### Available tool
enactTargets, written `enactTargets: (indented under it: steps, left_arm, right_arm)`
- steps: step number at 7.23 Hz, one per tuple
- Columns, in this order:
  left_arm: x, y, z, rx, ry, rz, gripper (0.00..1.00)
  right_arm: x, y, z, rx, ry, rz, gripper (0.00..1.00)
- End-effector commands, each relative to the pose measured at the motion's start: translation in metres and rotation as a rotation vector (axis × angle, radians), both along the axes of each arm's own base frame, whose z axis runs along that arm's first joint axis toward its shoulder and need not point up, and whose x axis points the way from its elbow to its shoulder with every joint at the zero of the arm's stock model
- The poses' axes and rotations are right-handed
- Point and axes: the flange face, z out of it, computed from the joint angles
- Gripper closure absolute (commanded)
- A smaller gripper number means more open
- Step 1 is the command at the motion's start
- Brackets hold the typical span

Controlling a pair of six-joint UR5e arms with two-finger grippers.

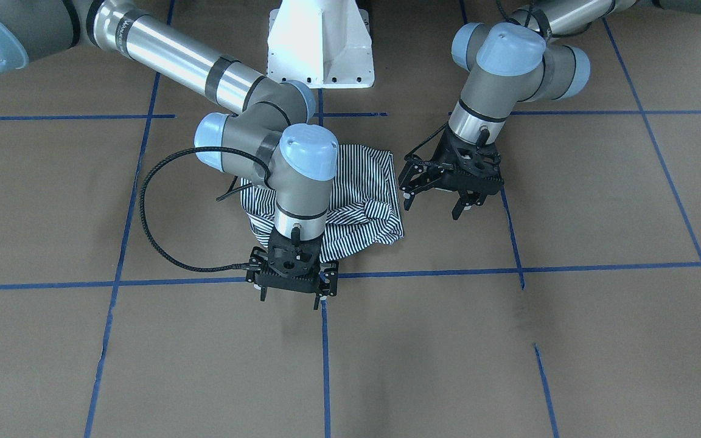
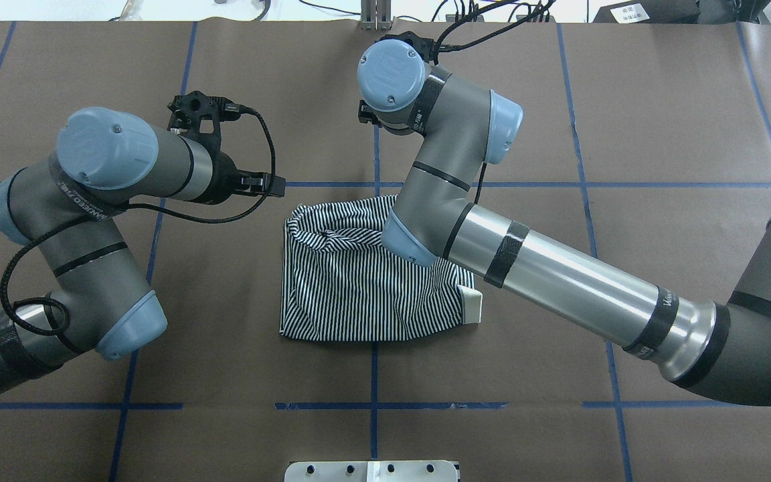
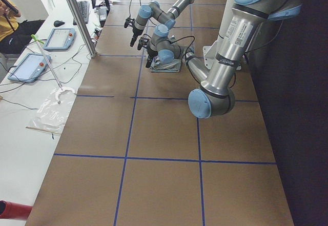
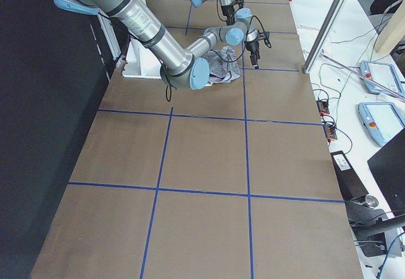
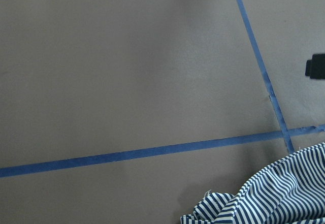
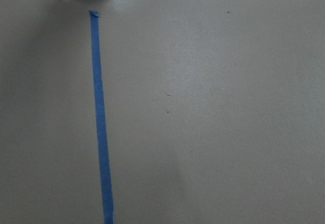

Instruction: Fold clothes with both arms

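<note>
The striped shirt [image 1: 356,188] lies in a folded, rumpled bundle in the middle of the brown table. In the overhead view the shirt [image 2: 352,288] shows its cream collar [image 2: 471,304] at its right edge. My left gripper [image 1: 432,210] hangs open and empty just beside the shirt's edge, above the table. My right gripper [image 1: 290,300] is open and empty too, over a blue tape crossing just beyond the shirt's far edge. The right arm [image 2: 546,274] reaches across the shirt and hides part of it. A corner of the shirt [image 5: 274,198] appears in the left wrist view.
Blue tape lines [image 1: 423,272] grid the brown table cover. The white pedestal base [image 1: 320,48] stands at the robot's side of the table. A side bench with tablets [image 3: 28,66], cables and a metal post [image 3: 77,16] runs along the far edge, with a person [image 3: 10,23] beside it.
</note>
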Motion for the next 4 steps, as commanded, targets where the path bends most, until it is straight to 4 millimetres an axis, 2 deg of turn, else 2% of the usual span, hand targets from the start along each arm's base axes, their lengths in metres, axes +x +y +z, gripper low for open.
enactTargets:
  steps: [1,2,4]
  left_arm:
    - [0.002,-0.001,0.001,0.003,-0.005,0.004,0.00]
    - [0.001,0.000,0.002,0.003,-0.006,0.006,0.00]
    - [0.001,0.000,0.002,0.004,-0.006,0.007,0.00]
  right_arm:
    - [-0.001,0.020,0.009,0.004,-0.010,-0.028,0.00]
    - [-0.009,0.029,0.010,0.006,-0.010,-0.042,0.00]
    - [-0.020,0.080,0.005,0.068,-0.024,-0.065,0.00]
